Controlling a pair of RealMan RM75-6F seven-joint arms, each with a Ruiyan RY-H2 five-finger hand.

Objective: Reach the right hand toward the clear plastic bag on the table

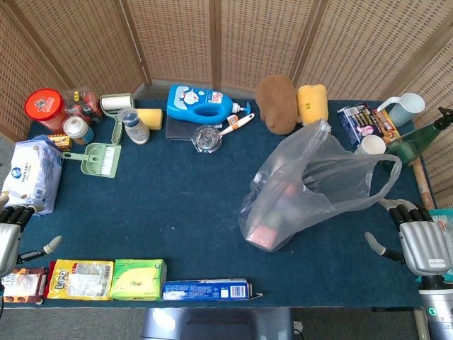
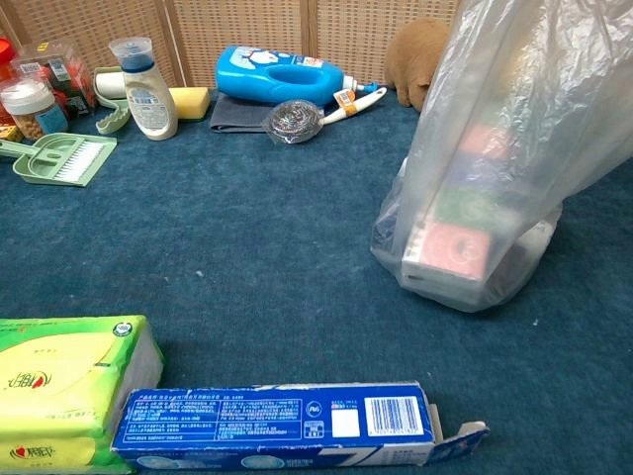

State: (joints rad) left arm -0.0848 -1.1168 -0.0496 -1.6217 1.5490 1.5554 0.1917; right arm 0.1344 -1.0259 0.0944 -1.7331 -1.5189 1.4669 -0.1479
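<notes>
The clear plastic bag stands on the blue table, right of centre, with boxes inside and a loop handle sticking out to the right. In the chest view the bag fills the right side. My right hand hovers over the table's right front corner, fingers apart, holding nothing, a short way right of and below the bag. My left hand hovers over the left front edge, open and empty. Neither hand shows in the chest view.
A blue toothpaste box, a green pack and a yellow pack line the front edge. A white mug, a snack pack and a jug stand behind the bag. A blue detergent bottle and a dustpan lie at the back left.
</notes>
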